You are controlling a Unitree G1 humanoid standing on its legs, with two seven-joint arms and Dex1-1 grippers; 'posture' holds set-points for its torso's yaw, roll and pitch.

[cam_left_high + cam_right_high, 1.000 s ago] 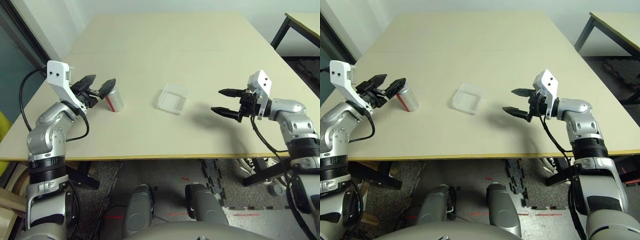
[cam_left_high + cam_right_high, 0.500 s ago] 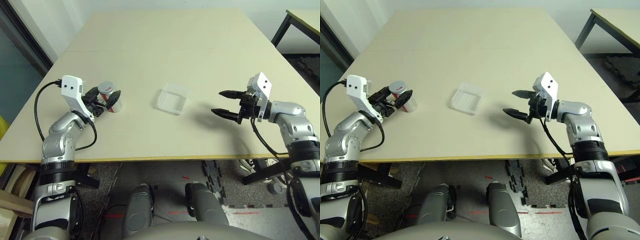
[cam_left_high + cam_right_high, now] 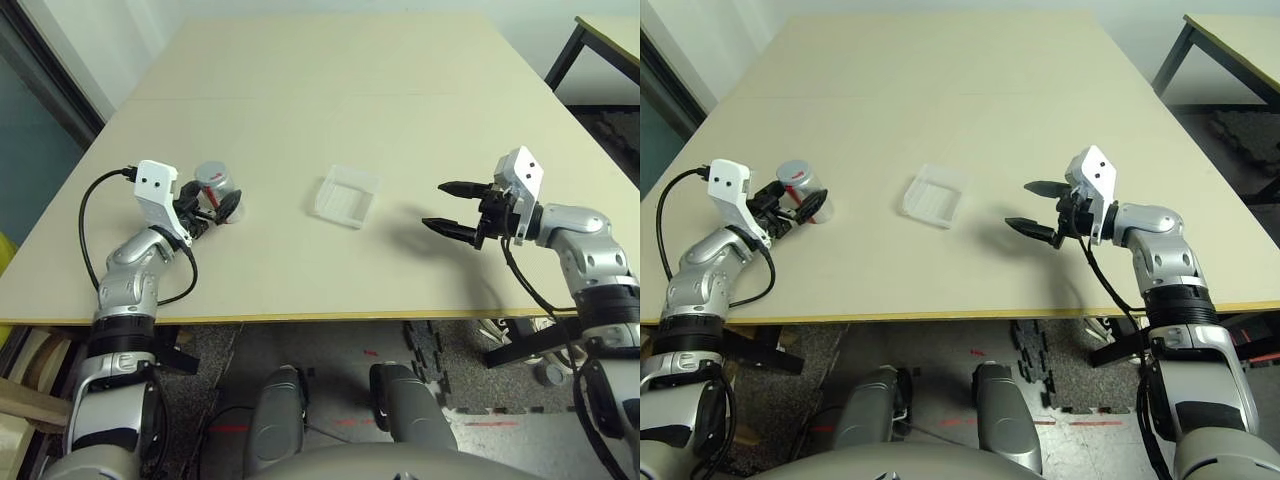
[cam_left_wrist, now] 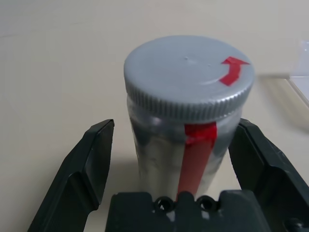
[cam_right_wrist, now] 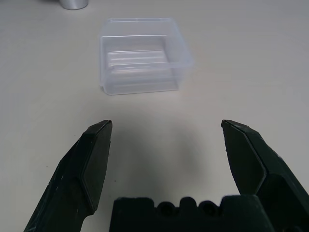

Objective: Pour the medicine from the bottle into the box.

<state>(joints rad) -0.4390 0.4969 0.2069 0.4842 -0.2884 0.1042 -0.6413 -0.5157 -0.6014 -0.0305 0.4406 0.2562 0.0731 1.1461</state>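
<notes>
Between left claw (image 4: 176, 159) tips: bottle (image 4: 186, 116), capped, contents unseen | both claws wide, empty

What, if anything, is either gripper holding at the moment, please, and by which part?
Nothing is held. The open left gripper brackets the bottle with gaps on both sides; the right gripper hangs open, short of the box.

Setting is judged to be a robotics lab or test room. A large, plain beige tabletop (image 3: 330, 110) on dark legs is seen against a pale wall, with a second table (image 3: 608, 35) of the same kind at the far right. Dark interlocking foam mats (image 3: 445, 375) are laid on a speckled hard floor marked with red tape (image 3: 228, 433). A black cable (image 3: 95, 215) is looped openly along one robot arm.
</notes>
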